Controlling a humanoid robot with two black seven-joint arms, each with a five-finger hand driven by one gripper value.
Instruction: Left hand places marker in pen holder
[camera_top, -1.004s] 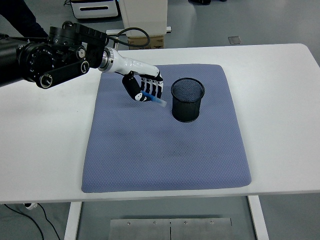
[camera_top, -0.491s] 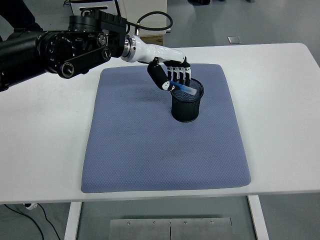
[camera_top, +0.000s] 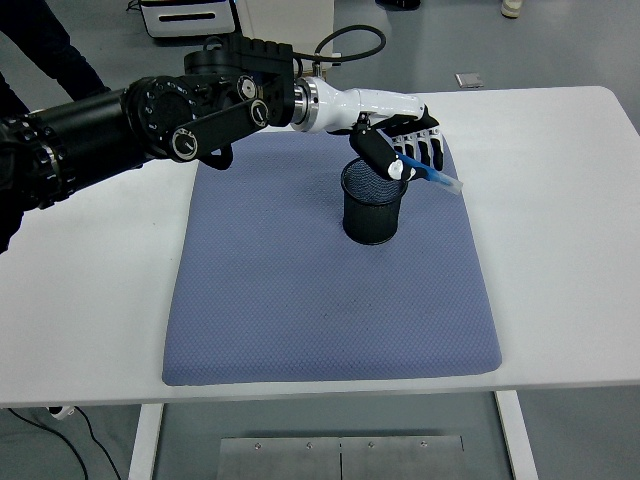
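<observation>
no text, label, brand, number or sign can be read anywhere in view

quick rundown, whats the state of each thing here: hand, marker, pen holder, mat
left hand: shut on the marker, held above the pen holder's far right rim
marker: gripped, lying near level, tip sticking out right past the holder, not yet inside
pen holder: upright on the mat, looks empty
mat: flat on the white table
right hand: not in view

Left hand (camera_top: 400, 150) over pen holder (camera_top: 375, 203) rim (mouth partly covered); mat (camera_top: 300, 300) around bare
</observation>
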